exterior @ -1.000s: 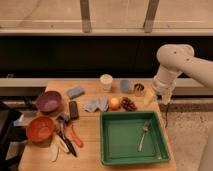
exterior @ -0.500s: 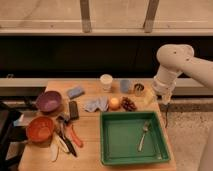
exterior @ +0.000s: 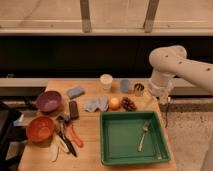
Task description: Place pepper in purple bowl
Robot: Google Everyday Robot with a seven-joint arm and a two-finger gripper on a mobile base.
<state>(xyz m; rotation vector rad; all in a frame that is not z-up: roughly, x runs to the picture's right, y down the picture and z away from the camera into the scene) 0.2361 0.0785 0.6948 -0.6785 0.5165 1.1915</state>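
Orange-red pepper [exterior: 75,136] lies untouched on the near left of the bench [exterior: 89,125], purple bowl [exterior: 48,101] beyond it apparently empty; my pincer [exterior: 163,100] hangs at the far right edge, well apart, its opening indeterminable, so I judge pickup and placement both outstanding.

The white arm [exterior: 172,62] is thick and rounded, with small dark dots on its joint; its gripper [exterior: 163,100] hangs beside the table [exterior: 92,137].
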